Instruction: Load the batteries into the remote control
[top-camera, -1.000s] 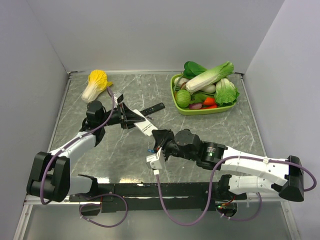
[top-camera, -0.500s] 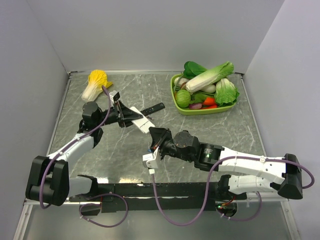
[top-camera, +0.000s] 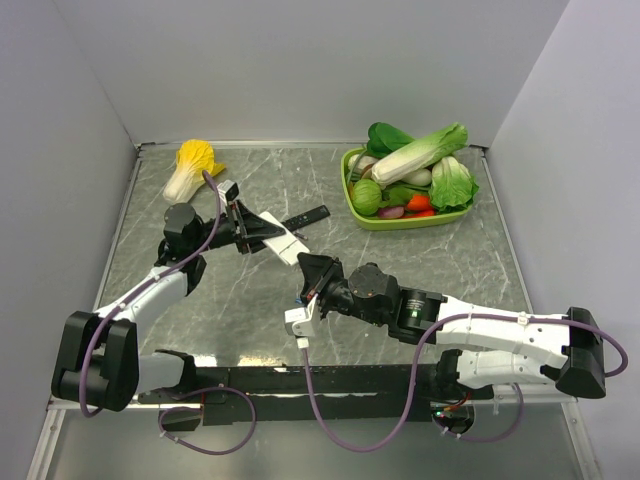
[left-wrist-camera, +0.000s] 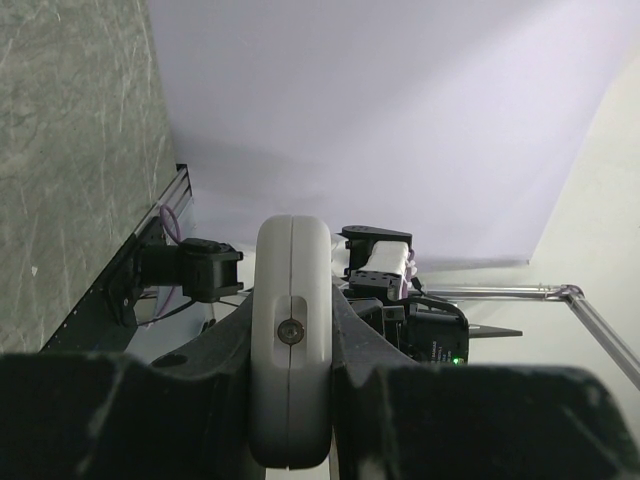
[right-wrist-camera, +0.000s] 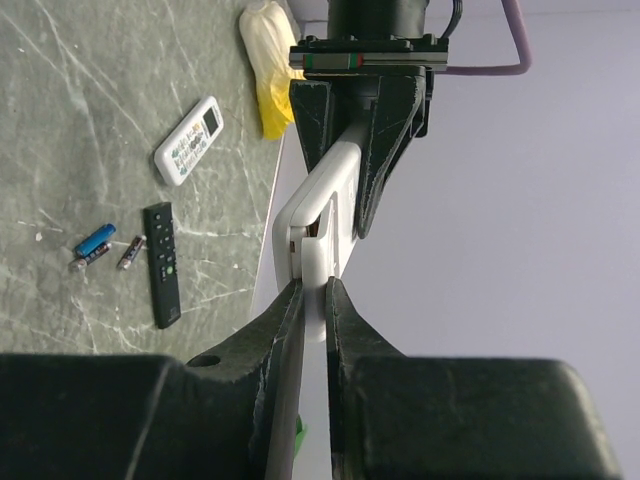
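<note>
The remote control (top-camera: 285, 243) is held off the table, edge-on, with my left gripper (top-camera: 258, 232) shut on its sides. In the left wrist view its white end (left-wrist-camera: 290, 340) fills the gap between the jaws. My right gripper (top-camera: 308, 270) meets the remote's other end and is shut on a thin white part there (right-wrist-camera: 313, 290), seemingly the back cover, slightly offset from the body (right-wrist-camera: 330, 190). On the table below lie the batteries: one blue cell (right-wrist-camera: 95, 240) and two smaller cells (right-wrist-camera: 130, 252) beside it.
A slim black remote (right-wrist-camera: 160, 262) lies next to the cells, and a smaller white remote (right-wrist-camera: 188, 140) farther off. A yellow-white cabbage (top-camera: 190, 168) sits at the back left. A green bowl (top-camera: 400, 220) piled with vegetables stands at the back right.
The left gripper has lifted the remote slightly toward the back. The right gripper has shifted left and closer to the remote's end, then stayed still.
</note>
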